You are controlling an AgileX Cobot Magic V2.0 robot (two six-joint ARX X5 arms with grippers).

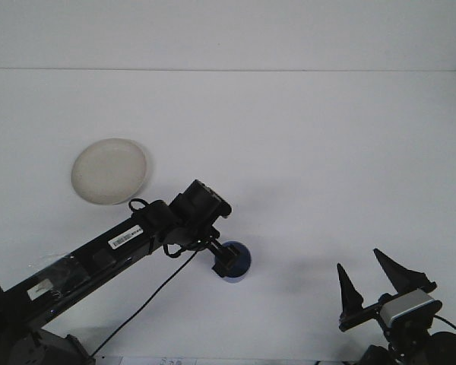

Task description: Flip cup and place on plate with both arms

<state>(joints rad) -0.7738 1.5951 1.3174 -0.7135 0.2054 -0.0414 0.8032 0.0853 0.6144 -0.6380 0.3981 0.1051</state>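
The left claw [226, 259] sits right over the blue cup [235, 262], its black fingers covering the cup's left rim; whether they are apart or clamped on the rim cannot be told from this angle. The cup stands on the white tabletop [304, 152], near the front and about midway across. The left arm stretches to it from the lower left corner. The plate [109, 170] lies well apart, up and to the left. The right claw [368, 277] rests at lower right, fingers spread wide, holding nothing.
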